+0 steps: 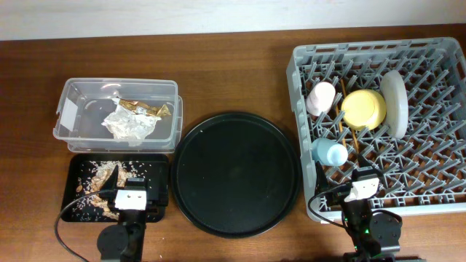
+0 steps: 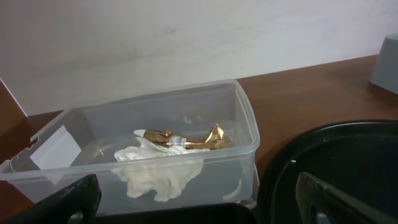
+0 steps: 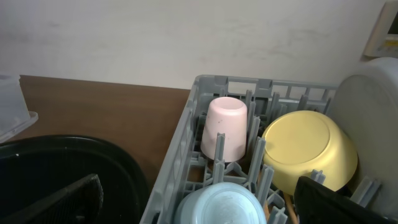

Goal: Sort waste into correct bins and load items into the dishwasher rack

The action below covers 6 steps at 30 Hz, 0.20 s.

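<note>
The clear box [image 1: 73, 91] holds the white tissue [image 1: 129, 125] and the gold-brown wrapper [image 1: 148, 109]; they also show in the left wrist view, the tissue [image 2: 158, 174] and the wrapper [image 2: 186, 140]. The shallow black tray [image 1: 156, 171] holds beige food scraps [image 1: 96, 185]. The grey rack [image 1: 298, 109] holds the pink cup [image 1: 320, 98], yellow bowl [image 1: 362, 109], white plate [image 1: 395, 102], blue cup [image 1: 329, 151] and chopsticks [image 1: 354, 138]. My left gripper [image 1: 125, 185] is open and empty over the shallow tray. My right gripper [image 1: 362, 178] is open and empty at the rack's front, just short of the blue cup [image 3: 217, 205].
The large round black tray [image 1: 237, 175] lies between the bins and the rack, empty. In the right wrist view the pink cup [image 3: 225, 127] and yellow bowl [image 3: 308, 149] stand among the pegs beyond my fingers. A wall runs along the table's far edge.
</note>
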### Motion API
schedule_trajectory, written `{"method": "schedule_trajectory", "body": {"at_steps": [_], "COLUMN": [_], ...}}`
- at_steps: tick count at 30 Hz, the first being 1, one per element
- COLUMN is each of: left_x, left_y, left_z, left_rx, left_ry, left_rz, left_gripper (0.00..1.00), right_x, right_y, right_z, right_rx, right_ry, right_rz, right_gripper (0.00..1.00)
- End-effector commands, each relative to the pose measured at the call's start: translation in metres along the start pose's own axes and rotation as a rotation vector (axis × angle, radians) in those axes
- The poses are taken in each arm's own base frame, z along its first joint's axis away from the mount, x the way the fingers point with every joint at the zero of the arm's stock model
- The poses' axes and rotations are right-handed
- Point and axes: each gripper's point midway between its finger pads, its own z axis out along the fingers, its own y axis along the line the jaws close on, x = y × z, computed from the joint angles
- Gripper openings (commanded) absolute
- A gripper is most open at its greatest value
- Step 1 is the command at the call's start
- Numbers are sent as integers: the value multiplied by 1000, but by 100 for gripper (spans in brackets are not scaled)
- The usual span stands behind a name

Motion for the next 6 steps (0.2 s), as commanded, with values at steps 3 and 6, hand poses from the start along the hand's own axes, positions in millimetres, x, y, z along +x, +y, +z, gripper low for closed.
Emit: {"method": "schedule_trajectory", "body": {"at_steps": [3, 6], "left_x": [1, 1], "left_y": [-1, -1], "left_z": [0, 0], "left_rx": [1, 1], "left_ry": [-2, -2], "left_rz": [16, 17], "left_gripper": [99, 99], "right_x": [3, 3], "right_y": [0, 0], "right_z": [0, 0], "right_rx": [4, 4], "right_ry": [5, 5], "right_rz": [6, 6], "right_gripper": [99, 99]}}
